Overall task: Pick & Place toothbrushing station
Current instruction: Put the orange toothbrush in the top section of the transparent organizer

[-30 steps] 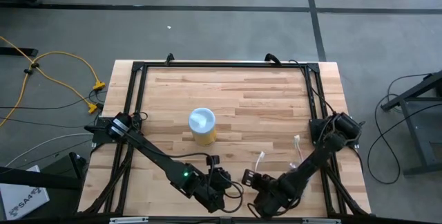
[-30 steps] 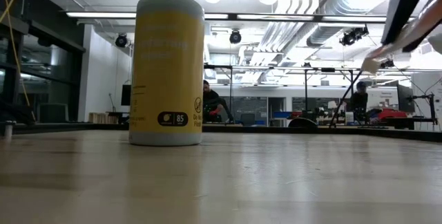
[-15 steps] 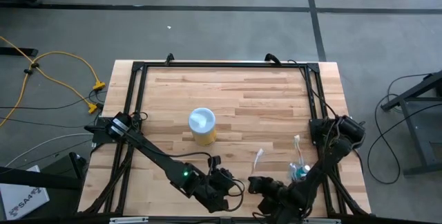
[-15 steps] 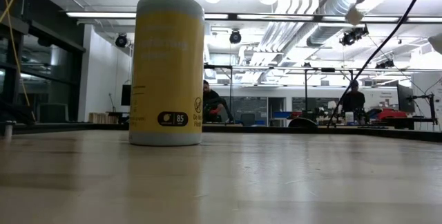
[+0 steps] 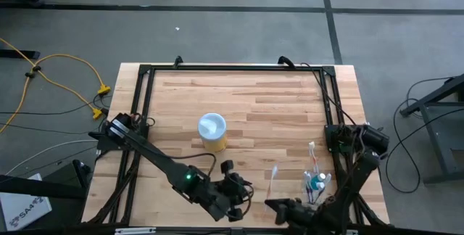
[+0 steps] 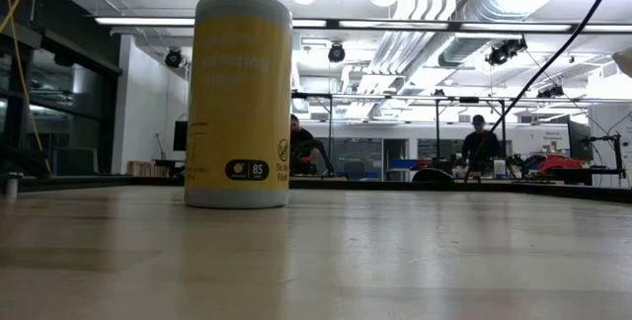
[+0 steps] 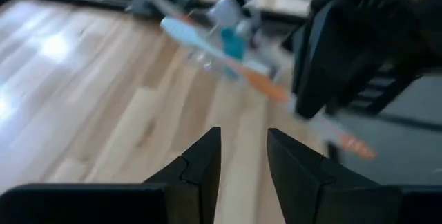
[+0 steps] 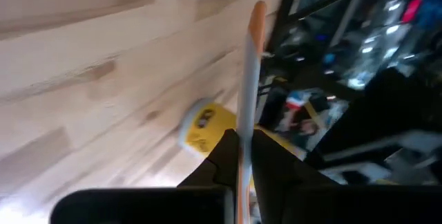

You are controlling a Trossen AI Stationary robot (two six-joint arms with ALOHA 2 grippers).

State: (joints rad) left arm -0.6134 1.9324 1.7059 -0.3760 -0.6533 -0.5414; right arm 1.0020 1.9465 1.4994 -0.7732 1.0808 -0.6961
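From above, the right gripper [image 5: 278, 207] has slid back to the near edge of the desk [image 5: 283, 97] over the last second, and that retreat uncovers the station: the clear holder cup [image 5: 314, 183] with its teal-capped bottles and a few brushes now shows near the right arm's base, with a white toothbrush [image 5: 273, 179] held by the right gripper just beside it toward the middle. The left gripper [image 5: 233, 199] sits close by at the near edge, barely shifted, and the yellow canister [image 5: 212, 132] stands well apart at mid-desk. At desk level, the brush and arm that crossed the upper right a moment ago are gone; only the canister [image 6: 242, 98] and people far off in the room remain. The left wrist view shows its jaws spread and empty, aimed at the blurred cup [image 7: 224, 41] with the right gripper's orange-handled brush [image 7: 266, 86] in front. The right wrist view shows its jaws pressed together on a thin toothbrush [image 8: 250, 72] with an orange end, lifted clear of the wood. My read: one brush is in hand and travelling, placement in the cup is yet to come.
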